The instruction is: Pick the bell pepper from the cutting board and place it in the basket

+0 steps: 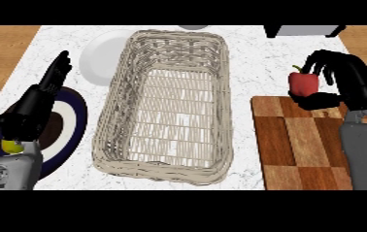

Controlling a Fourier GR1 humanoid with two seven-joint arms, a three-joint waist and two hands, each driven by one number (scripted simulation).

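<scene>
A red bell pepper (303, 82) is seen held at the right of the frame, pinched between the curled fingers and thumb of the robot's right hand (337, 83), just above the upper edge of the wooden cutting board (297, 143). The pepper appears lifted clear of the board, its green stem pointing up, presumably so that it can be carried leftward over the rim of the basket (168, 107). The basket, a long oblong of pale woven wicker with a ridged, braided rim and an open lattice floor, is set at the centre of the frame on a white marbled counter (265, 66). The board is made up of blocks of light and dark brown wood.

At the left edge, the left hand (44, 92) is shown resting with fingers straight and raised, nothing held, over a dark blue plate (72, 124) with a pale inner ring. A plain white plate (104, 56) lies at upper left, partly tucked behind the basket. A small yellow object (10, 146) is seen at lower left; its identity cannot be told.
</scene>
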